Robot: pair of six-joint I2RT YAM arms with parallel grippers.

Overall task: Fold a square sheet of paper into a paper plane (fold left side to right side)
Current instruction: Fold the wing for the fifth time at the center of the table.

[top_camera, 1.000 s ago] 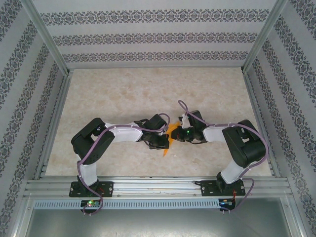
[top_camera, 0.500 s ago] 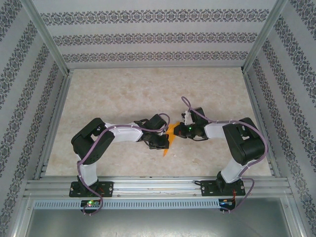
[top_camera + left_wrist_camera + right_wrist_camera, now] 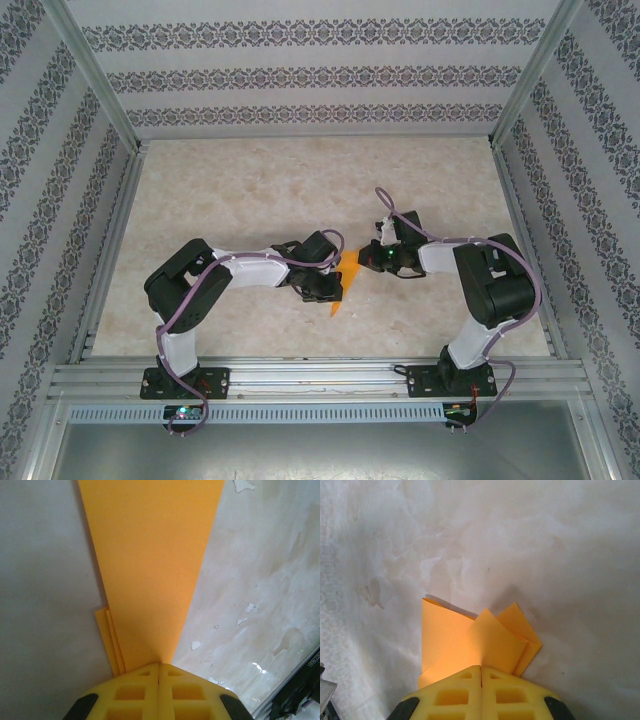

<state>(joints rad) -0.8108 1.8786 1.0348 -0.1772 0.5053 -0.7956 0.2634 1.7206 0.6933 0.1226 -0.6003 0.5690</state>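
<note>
While clamped by left pincer (image 3: 159, 665) and right pincer (image 3: 481, 668), paper plane (image 3: 350, 268), tip pointing nearward

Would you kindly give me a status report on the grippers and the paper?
Left gripper shut on orange paper, narrow end. Right gripper shut on its folded flaps. Paper layered, spanning both. No obstruction seen.

pale, marbled beige tabletop (image 3: 250, 190), evenly lit, with white chips and scuffs in the left wrist view. boxed in by a back wall (image 3: 320, 75), left wall (image 3: 50, 200) and right wall (image 3: 600, 200) of white paper with dark ornamental bands. aluminium posts (image 3: 95, 75) at the far corners, a slotted metal rail (image 3: 320, 378) along the near edge, a grey sheet (image 3: 320, 450) below.
</note>
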